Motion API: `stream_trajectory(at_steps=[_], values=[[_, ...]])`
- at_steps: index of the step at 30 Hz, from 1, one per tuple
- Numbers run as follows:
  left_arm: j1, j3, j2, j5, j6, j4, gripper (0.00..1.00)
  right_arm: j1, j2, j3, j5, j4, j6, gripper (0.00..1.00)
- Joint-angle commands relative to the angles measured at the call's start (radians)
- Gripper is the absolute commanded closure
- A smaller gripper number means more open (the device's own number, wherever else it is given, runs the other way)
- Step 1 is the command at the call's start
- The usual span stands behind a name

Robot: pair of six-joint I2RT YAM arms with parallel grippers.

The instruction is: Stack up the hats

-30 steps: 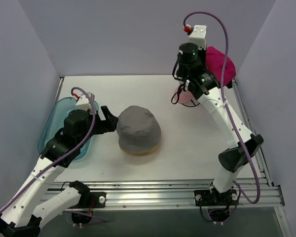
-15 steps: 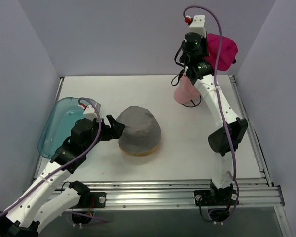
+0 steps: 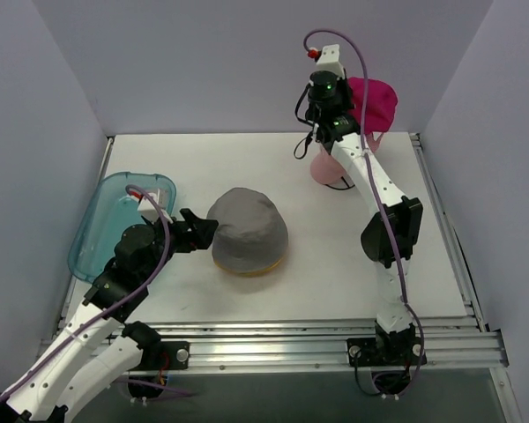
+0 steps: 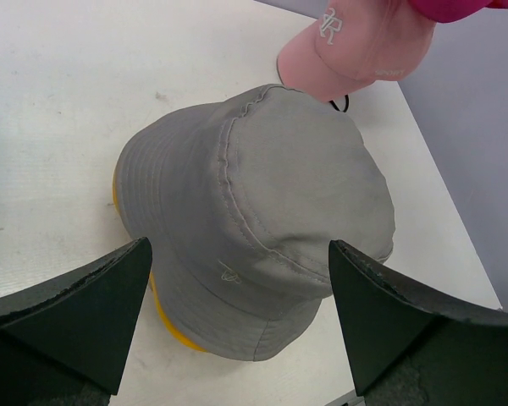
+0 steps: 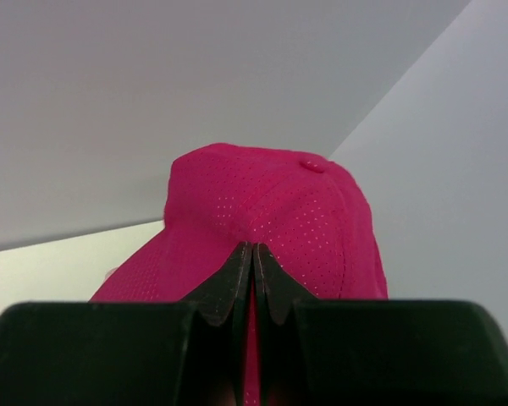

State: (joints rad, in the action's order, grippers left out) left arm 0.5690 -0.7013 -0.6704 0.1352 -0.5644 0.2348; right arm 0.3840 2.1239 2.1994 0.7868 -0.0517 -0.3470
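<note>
The grey bucket hat [image 3: 247, 231] sits on the yellow bucket hat [image 3: 247, 269] at mid-table; only a yellow rim [image 4: 157, 313] shows under it. My left gripper [image 3: 203, 231] is open, just left of the grey hat [image 4: 262, 211], jaws wide on either side and not touching. My right gripper [image 3: 348, 106] is raised at the back right, shut on the fabric of the magenta baseball cap [image 3: 373, 101], which hangs in the air [image 5: 271, 220]. The light pink baseball cap [image 3: 332, 166] lies on the table below it, also in the left wrist view [image 4: 360, 46].
A translucent teal tray [image 3: 110, 220] lies at the table's left edge, behind my left arm. Grey walls close the back and both sides. A metal rail [image 3: 317, 339] runs along the near edge.
My right gripper has lowered the magenta cap and shifted it left, uncovering the pink cap. My left gripper has drawn back and down slightly beside the grey hat.
</note>
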Motion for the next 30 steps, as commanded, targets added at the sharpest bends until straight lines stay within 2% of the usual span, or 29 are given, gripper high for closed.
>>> stream_trajectory(at_steps=[1, 14, 27, 29, 30], values=[[0.008, 0.01, 0.022, 0.014, 0.012, -0.054, 0.06, 0.035, 0.018, -0.007, 0.069, -0.06, -0.029, 1.0], [0.017, 0.011, 0.023, 0.009, 0.009, -0.048, 0.06, 0.101, 0.056, -0.006, 0.094, 0.027, 0.006, 1.0], [0.02, 0.016, 0.057, 0.032, 0.006, -0.038, 0.06, 0.095, 0.074, -0.03, 0.095, 0.09, 0.081, 1.0], [0.02, 0.016, 0.055, 0.03, 0.008, -0.04, 0.06, 0.095, 0.07, -0.023, 0.078, 0.111, 0.106, 0.95], [0.02, 0.014, 0.054, 0.03, 0.008, -0.04, 0.06, 0.095, 0.067, -0.021, 0.074, 0.115, 0.112, 0.89]])
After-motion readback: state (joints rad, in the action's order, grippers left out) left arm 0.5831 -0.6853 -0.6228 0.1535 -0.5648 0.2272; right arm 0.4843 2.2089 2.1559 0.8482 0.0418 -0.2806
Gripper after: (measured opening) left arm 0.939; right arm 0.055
